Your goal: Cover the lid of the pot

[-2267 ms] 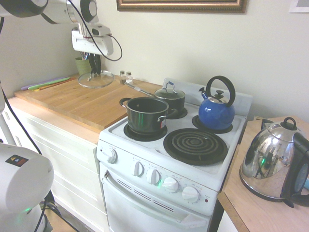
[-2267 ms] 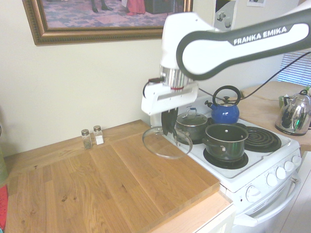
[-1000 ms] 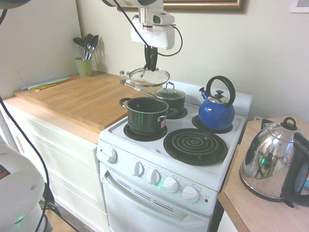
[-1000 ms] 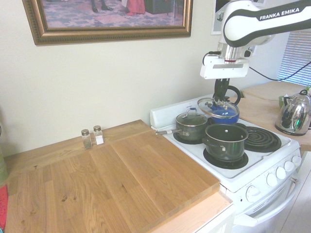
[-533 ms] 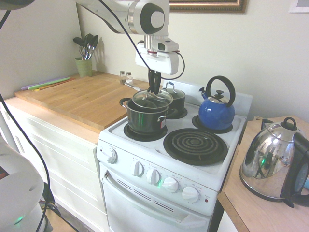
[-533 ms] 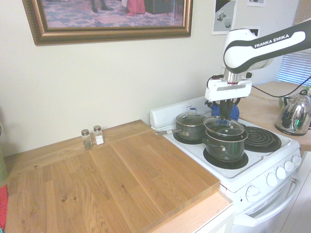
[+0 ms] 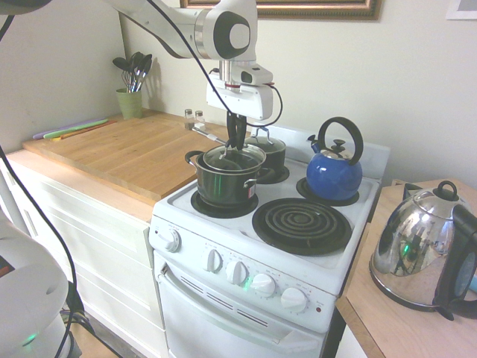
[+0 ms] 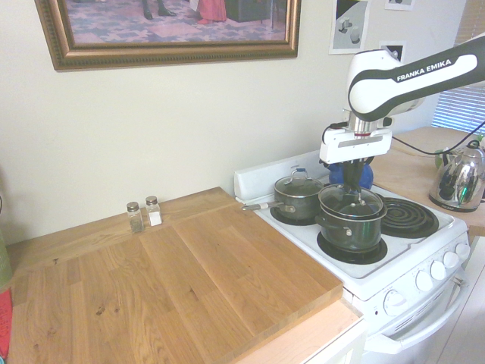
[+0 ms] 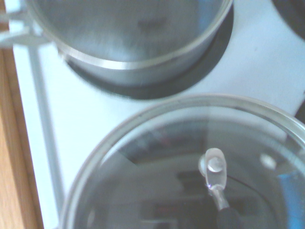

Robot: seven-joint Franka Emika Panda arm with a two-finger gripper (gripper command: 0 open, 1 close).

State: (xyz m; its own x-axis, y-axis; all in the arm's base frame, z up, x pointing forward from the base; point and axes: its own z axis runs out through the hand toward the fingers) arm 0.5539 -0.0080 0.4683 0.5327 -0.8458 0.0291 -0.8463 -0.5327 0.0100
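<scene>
The pot (image 7: 222, 179) stands on the front burner of the white stove (image 7: 350, 246), directly beneath the gripper (image 7: 236, 142), and the lid (image 7: 232, 159) now lies level on or at its steel rim; whether it is fully seated cannot be told. The pot's inside is hidden by the glass. The gripper points straight down with its fingers closed on the lid's loop handle, seen from the opposite side as well, gripper (image 8: 353, 186) over lid (image 8: 351, 202) and pot (image 8: 350, 224). The wrist view shows the glass lid (image 9: 157, 181) from close above, its rim filling the lower part, with the smaller saucepan (image 9: 128, 43) just beyond it. That saucepan (image 7: 264, 153), behind the gripper, wears its own small glass lid. The blue kettle (image 7: 334, 173) sits on the back burner to the far side of the gripper, and a steel electric kettle (image 7: 421, 250) stands well apart on the side counter. A green cup holding dark utensils (image 7: 130, 97) stands far off on the wooden counter (image 7: 127, 153). Compared with half a second ago, the lid hung slightly above the pot, tilted; it has since come down to the rim. A second ago it was held high over the pot.
</scene>
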